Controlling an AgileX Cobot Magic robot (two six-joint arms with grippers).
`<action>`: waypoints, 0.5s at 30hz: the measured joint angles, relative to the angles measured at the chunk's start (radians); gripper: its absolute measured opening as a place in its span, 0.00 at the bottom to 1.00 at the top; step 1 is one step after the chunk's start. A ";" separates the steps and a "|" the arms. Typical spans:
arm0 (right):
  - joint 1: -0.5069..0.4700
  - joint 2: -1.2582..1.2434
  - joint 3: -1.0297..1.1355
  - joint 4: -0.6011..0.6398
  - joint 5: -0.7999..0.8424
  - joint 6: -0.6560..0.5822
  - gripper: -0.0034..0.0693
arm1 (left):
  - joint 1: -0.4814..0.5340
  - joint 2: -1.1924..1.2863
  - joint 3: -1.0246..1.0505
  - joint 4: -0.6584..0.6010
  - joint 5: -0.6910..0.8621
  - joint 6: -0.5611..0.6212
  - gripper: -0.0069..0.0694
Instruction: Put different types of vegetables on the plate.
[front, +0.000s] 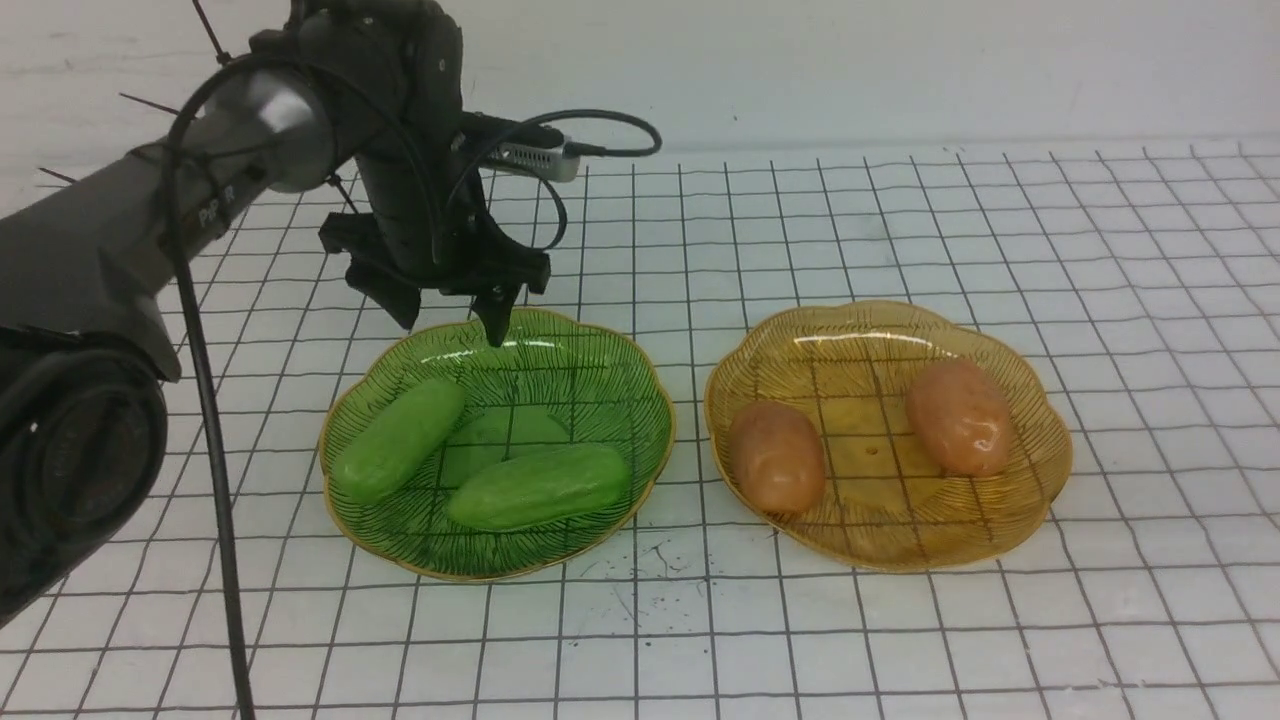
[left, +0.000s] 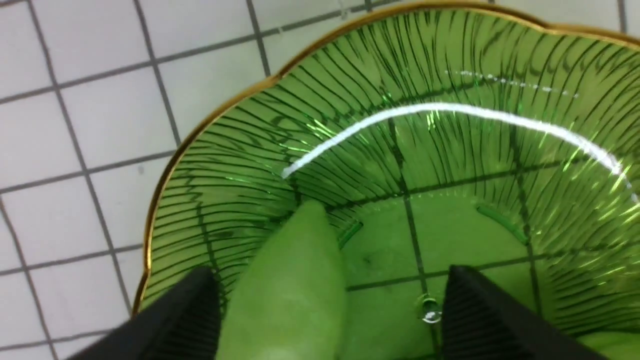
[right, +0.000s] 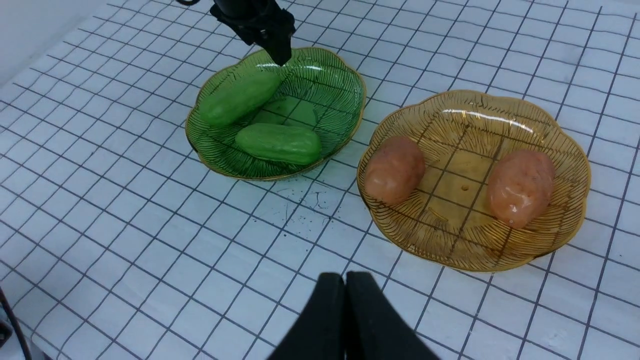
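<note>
Two light-green cucumbers (front: 398, 440) (front: 538, 486) lie in the green glass plate (front: 570, 350). Two orange-brown potatoes (front: 777, 456) (front: 960, 415) lie in the amber glass plate (front: 860, 340). My left gripper (front: 448, 310) is open and empty, above the green plate's far rim. In the left wrist view its fingers (left: 190, 315) stand either side of the far end of one cucumber (left: 290, 295), above the plate (left: 400, 140). My right gripper (right: 345, 280) is shut and empty, over the table near of both plates; it is out of the front view.
The table is a white sheet with a dark grid (front: 900, 640). The two plates stand side by side with a narrow gap. A black cable (front: 215, 480) hangs from the left arm at the near left. A white wall runs along the back.
</note>
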 joint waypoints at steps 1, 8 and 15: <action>0.000 -0.016 0.001 0.000 -0.002 0.028 0.03 | 0.000 -0.017 0.006 -0.007 0.000 -0.003 0.81; 0.000 -0.190 0.048 -0.072 -0.255 0.073 0.03 | 0.000 -0.232 0.157 -0.038 -0.004 -0.003 0.34; 0.000 -0.444 0.305 -0.293 -0.679 0.236 0.03 | 0.000 -0.531 0.390 -0.038 -0.003 0.002 0.09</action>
